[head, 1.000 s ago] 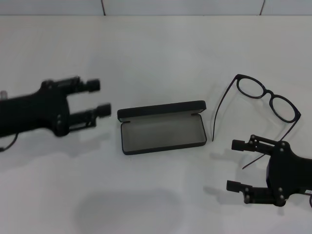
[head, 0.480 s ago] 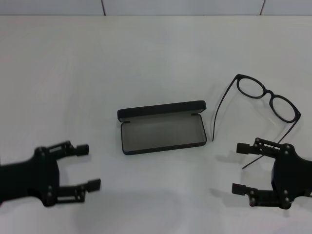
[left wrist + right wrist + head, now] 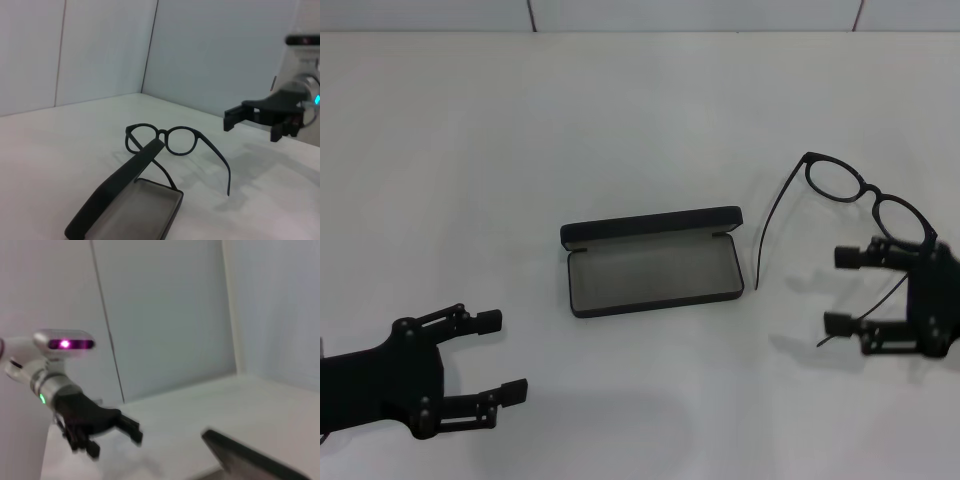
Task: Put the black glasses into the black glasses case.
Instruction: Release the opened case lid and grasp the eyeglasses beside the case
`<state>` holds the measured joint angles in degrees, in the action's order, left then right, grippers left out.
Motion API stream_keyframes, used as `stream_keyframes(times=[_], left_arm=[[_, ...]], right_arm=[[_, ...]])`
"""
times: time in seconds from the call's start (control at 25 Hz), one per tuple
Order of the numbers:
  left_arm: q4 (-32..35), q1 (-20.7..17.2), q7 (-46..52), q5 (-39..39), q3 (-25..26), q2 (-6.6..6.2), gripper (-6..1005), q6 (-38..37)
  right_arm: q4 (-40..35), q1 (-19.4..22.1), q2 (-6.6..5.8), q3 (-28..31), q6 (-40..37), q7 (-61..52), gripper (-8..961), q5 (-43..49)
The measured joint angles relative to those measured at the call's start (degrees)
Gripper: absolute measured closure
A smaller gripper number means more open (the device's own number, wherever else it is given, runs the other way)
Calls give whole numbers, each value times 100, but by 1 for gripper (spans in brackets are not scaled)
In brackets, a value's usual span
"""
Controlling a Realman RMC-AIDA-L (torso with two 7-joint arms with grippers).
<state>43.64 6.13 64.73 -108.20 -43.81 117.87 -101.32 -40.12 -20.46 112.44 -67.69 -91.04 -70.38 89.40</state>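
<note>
From the head view I see the black glasses case [image 3: 652,262] lying open near the middle of the white tabletop [image 3: 620,120], its lid standing up along the far edge and the grey lining bare. The black glasses [image 3: 865,205] rest on the tabletop to the right of the case and a little farther back, apart from it, unfolded, with one temple arm running down toward the case's right end and the other passing under my right gripper [image 3: 841,290]. That right gripper sits just beside the near lens and over that temple arm, its jaws spread apart with nothing between them; I cannot tell whether it touches the frame. My left gripper [image 3: 502,356] is low at the near left of the tabletop, well apart from the case, jaws likewise spread and holding nothing. In the left wrist view the case's raised lid [image 3: 116,191] is in front, the glasses [image 3: 170,142] stand behind it, and the right gripper [image 3: 252,120] hangs beyond them. The right wrist view shows the left gripper [image 3: 114,437] far off and a dark corner of the case [image 3: 247,457].
</note>
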Motion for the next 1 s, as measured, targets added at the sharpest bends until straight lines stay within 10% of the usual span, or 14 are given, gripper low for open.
stream_keyframes(times=[0.52,1.0], left_arm=[[12,16,-18,-8,-1,-28,135,-1],[31,69,-14,-9,-31,-4,142,-1]], right_arm=[[-2961,-1320,-154,941,-575,-4819,146,3088],[-2258,-2897,-133,940,-758,-6170,150,5707]])
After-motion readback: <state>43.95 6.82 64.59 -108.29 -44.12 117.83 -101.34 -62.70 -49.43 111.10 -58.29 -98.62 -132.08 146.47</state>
